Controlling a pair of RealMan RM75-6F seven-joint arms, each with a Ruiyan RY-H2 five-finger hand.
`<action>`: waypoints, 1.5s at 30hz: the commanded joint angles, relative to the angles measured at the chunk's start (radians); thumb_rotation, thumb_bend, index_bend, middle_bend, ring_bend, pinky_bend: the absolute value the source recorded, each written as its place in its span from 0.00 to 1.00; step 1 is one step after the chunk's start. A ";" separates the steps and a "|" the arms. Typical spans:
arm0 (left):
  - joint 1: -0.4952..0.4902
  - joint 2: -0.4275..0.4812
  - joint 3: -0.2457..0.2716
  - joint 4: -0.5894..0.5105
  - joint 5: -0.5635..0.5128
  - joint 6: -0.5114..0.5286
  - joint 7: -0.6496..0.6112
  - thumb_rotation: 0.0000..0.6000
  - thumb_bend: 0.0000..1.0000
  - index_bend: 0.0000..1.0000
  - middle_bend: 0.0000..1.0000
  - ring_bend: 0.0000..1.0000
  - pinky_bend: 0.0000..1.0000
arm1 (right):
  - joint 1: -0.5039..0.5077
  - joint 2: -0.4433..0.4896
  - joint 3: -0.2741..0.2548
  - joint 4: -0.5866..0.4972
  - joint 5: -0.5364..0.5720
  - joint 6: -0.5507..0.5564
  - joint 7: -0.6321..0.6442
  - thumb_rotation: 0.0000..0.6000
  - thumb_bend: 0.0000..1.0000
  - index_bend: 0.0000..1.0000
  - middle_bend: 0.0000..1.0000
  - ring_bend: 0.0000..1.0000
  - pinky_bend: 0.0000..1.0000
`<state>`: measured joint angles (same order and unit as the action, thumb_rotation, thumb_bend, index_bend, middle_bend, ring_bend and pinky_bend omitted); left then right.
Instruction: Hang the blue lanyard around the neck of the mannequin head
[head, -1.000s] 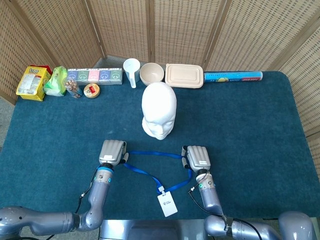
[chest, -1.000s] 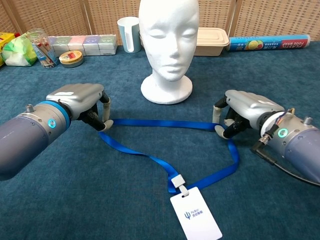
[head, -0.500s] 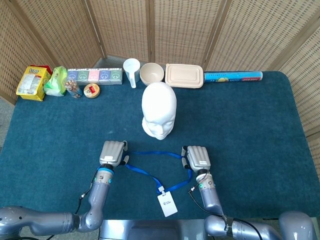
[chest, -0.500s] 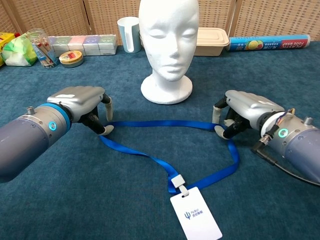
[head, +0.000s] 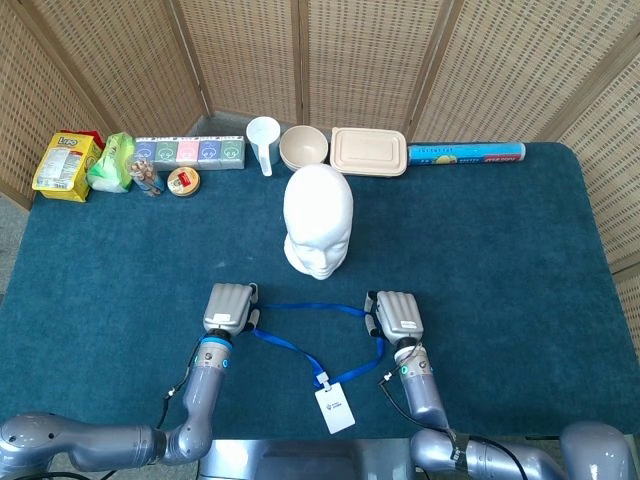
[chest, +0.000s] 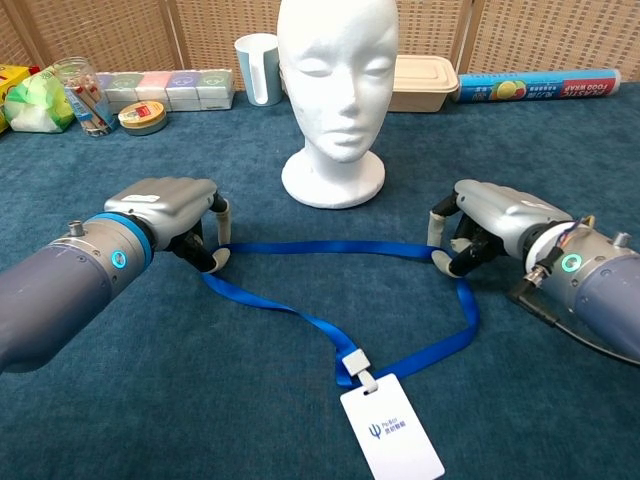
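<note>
Lanyard (chest: 330, 330) strap is lying flat on the blue worktop (head: 500, 250) in front of the mannequin head (chest: 336, 80), its far run stretching between your two robot hands and the near part sagging down to the white badge (chest: 392, 427) close to the front edge. Your left robot hand (chest: 172, 212) is curling over the strap's left corner with fingertips (chest: 216, 258) down at the band, and your right robot hand (chest: 492, 218) is doing the same at the right corner. Both are looking pinched on the strap, though the contact is partly hiding under the palms, so treat the grip as likely, not certain.

Slipping is the first risk: the band is thin and lying flat against the cloth, so a shallow pinch could be letting it slide out as you lift. The loop you are holding open is looking clearly wider than the head, but it could still be catching on the crown or face and tipping the foam head, which is probably light. The dangling badge could be dragging and twisting the loop. Behind the head, the cup (chest: 259, 68), bowl (head: 304, 147) and lidded box (head: 369, 151) are sitting near enough that an overshooting arm could be knocking them.
</note>
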<state>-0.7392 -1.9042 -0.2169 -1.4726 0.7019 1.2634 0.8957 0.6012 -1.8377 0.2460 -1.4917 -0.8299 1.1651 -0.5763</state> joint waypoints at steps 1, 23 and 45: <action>0.000 -0.001 0.000 0.000 -0.002 -0.002 0.002 0.86 0.44 0.47 1.00 1.00 1.00 | 0.000 0.001 0.001 -0.001 0.003 -0.002 0.004 1.00 0.53 0.61 0.95 1.00 1.00; 0.000 -0.012 -0.020 0.020 -0.015 0.003 0.001 0.96 0.46 0.51 1.00 1.00 1.00 | 0.002 0.001 -0.003 0.001 0.012 -0.003 0.012 1.00 0.53 0.61 0.95 1.00 1.00; 0.011 -0.013 -0.014 0.017 0.003 0.014 -0.009 0.99 0.55 0.66 1.00 1.00 1.00 | -0.002 0.011 -0.002 -0.021 0.013 0.005 0.026 1.00 0.54 0.61 0.95 1.00 1.00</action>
<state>-0.7312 -1.9189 -0.2308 -1.4529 0.6982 1.2757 0.8934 0.5993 -1.8268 0.2443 -1.5118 -0.8160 1.1696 -0.5512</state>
